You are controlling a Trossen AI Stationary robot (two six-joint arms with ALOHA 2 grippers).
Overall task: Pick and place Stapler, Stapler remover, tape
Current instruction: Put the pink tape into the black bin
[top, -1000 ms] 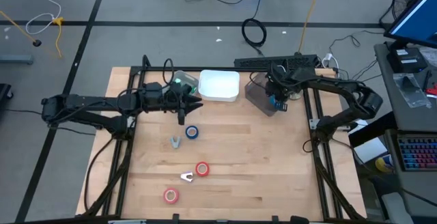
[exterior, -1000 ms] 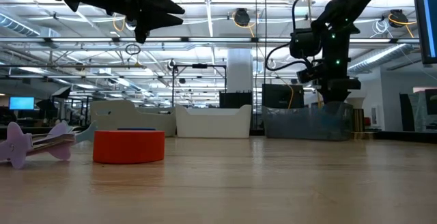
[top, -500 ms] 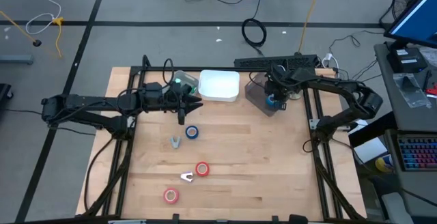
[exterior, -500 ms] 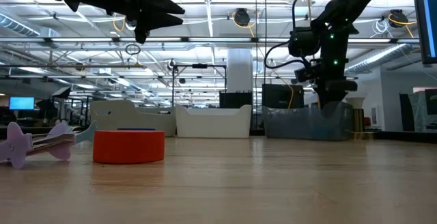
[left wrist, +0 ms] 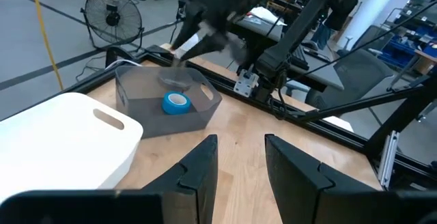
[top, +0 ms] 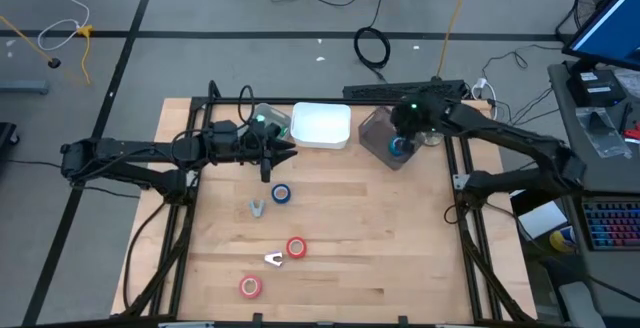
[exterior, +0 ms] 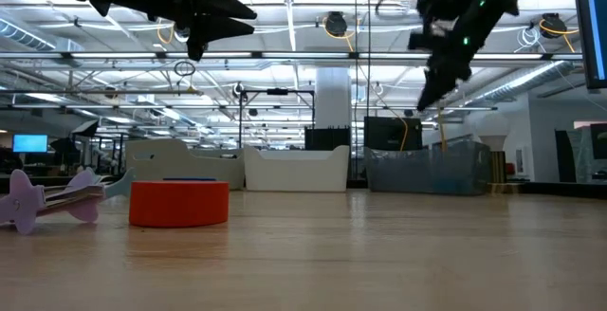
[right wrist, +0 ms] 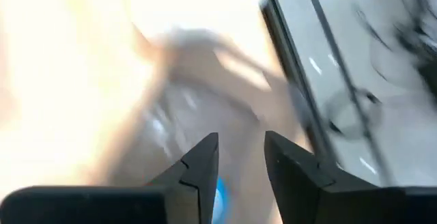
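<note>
A blue tape roll (left wrist: 176,103) lies flat in the grey bin (top: 378,140) at the table's far right. My right gripper (top: 397,134) hangs open above that bin, slanting down, with nothing between its fingers (right wrist: 198,176). My left gripper (top: 290,152) waits open, level, in the air near the white bin (top: 322,126). On the wood lie another blue tape roll (top: 281,194), two red rolls (top: 296,248) (top: 250,286), a purple stapler remover (top: 257,208) and a white one (top: 273,259). The stapler is hidden or out of view.
A clear container with something green (top: 268,120) stands left of the white bin. In the low view the red roll (exterior: 178,203) and the purple remover (exterior: 38,197) lie near the camera. Bare wood spreads over the table's middle and right (top: 400,238).
My right gripper has risen out of the grey bin, tipping toward level as it went up. The blue tape roll has stayed behind on the bin's floor.
</note>
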